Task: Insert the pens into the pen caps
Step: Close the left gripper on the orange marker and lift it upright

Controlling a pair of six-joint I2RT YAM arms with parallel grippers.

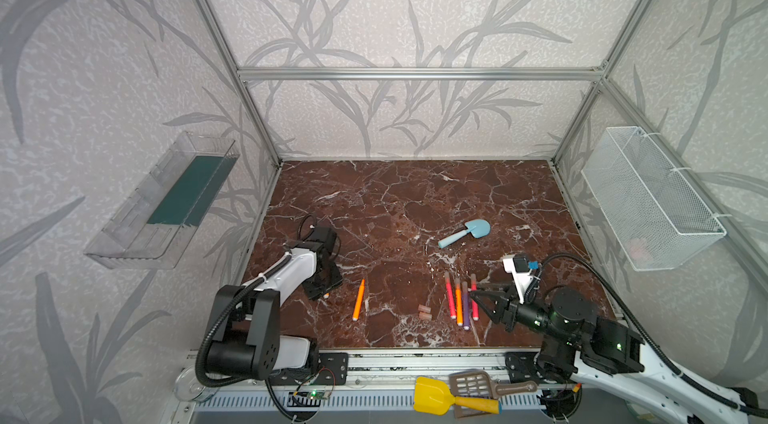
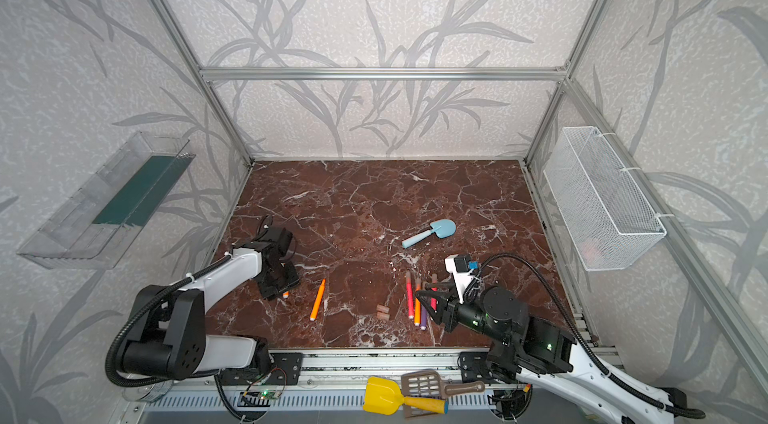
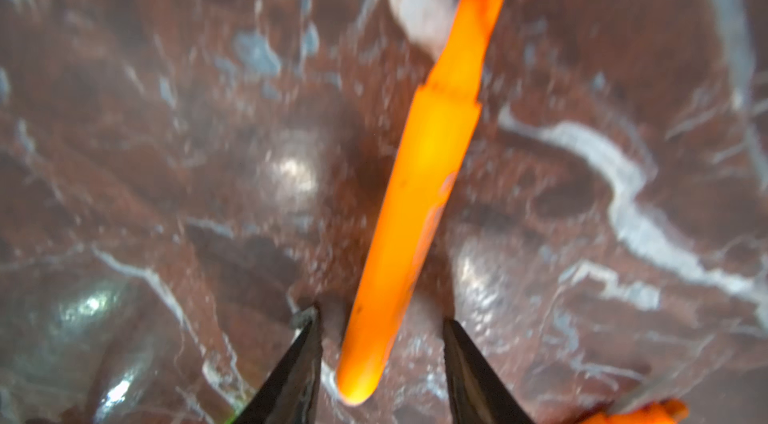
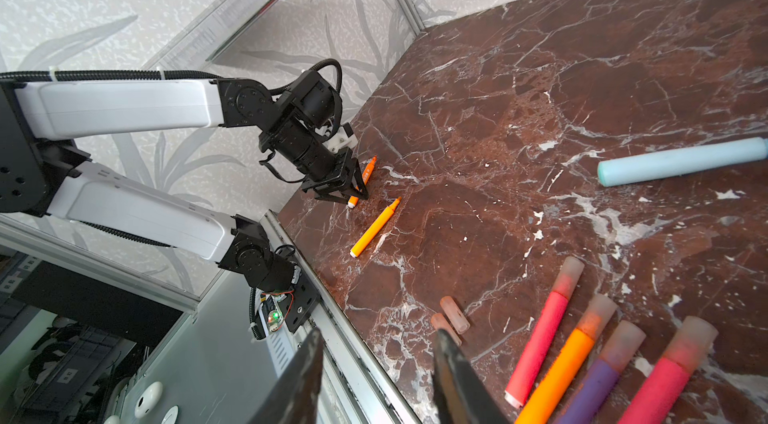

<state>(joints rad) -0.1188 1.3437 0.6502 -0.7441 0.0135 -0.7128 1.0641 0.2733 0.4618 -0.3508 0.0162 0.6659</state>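
STEP: pen pickup | lower left in a top view: left gripper (image 1: 321,294) astride uncapped orange pen (image 3: 419,193), jaws apart, no pinch yet | right gripper (image 4: 379,334) gaping, empty | NEXT: clamp, lift, aim at loose caps (image 1: 424,312), lower centre

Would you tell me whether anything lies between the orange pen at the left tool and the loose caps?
Yes: a second uncapped orange marker pen lies flat between the orange marker pen the left tool straddles and the two loose pale translucent caps.
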